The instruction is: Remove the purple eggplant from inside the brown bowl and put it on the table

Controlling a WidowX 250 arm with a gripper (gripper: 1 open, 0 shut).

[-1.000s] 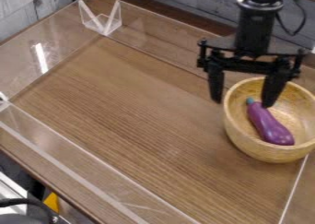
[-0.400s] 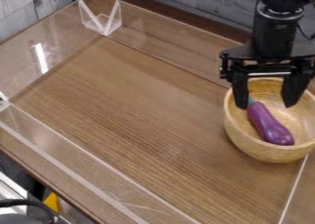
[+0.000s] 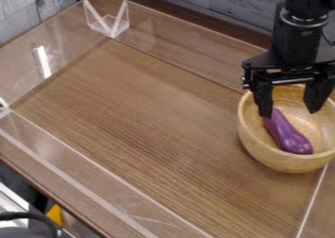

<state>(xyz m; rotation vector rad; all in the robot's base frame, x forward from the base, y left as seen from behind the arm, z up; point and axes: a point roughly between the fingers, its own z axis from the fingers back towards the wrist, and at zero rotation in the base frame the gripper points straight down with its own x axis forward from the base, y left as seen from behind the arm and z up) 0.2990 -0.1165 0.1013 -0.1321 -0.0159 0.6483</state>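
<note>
Evidently the fingers (image 3: 288, 101) stood wide apart, holding nothing, over the far side of the brown bowl (image 3: 248, 127) on the bench (image 3: 131, 105); the purple eggplant (image 3: 289, 134) lay inside, nearer the camera than them, its long axis slanting down-right in view, its stem end partly hidden, their height unclear

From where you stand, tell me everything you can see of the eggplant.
The eggplant is small, elongated and glossy purple, smooth like plastic, with a green tip at its narrow end. It lies inside the bowl, resting on the wood, slanted with its narrow end pointing away from the camera and its fatter end nearer. No damage shows. The open gripper is above the bowl, near the narrow end, and is not gripping it; whether they touch, I can't tell.
</note>
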